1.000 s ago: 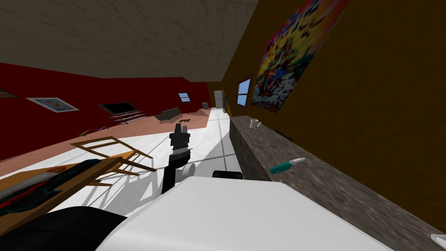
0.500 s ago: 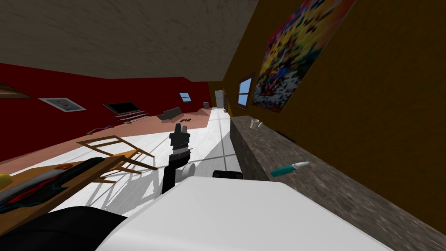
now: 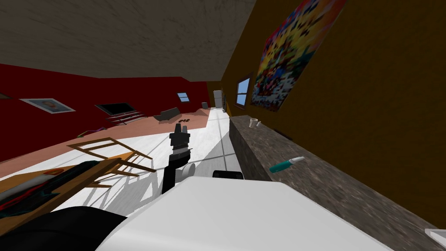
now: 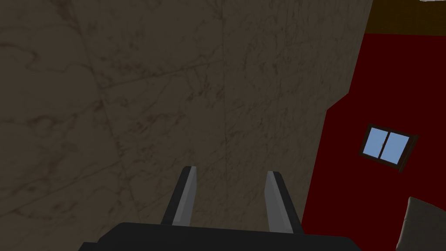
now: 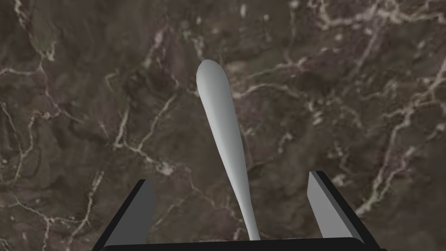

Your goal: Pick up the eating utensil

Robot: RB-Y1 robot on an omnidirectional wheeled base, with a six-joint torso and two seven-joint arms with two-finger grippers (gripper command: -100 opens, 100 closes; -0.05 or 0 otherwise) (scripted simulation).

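Note:
A light grey utensil handle (image 5: 217, 109) lies on a dark marbled counter (image 5: 87, 109). It runs from its rounded end back under my right gripper's body, which hides its other end. My right gripper (image 5: 231, 176) hangs over it, open, with the thin part of the handle between the fingers and touching neither. The counter (image 3: 331, 187) runs along the brown wall on my right. My left gripper (image 3: 181, 127) is raised in front of my chest, open and empty (image 4: 231, 170).
A teal and white stick-like object (image 3: 286, 164) and a white mug (image 3: 252, 123) sit further along the counter. A white thing (image 3: 437, 235) shows at its near end. A wooden table (image 3: 65, 178) and chair (image 3: 109, 150) stand on my left.
The head view swung a little to one side and came back. The left arm has kept its place in front of my chest.

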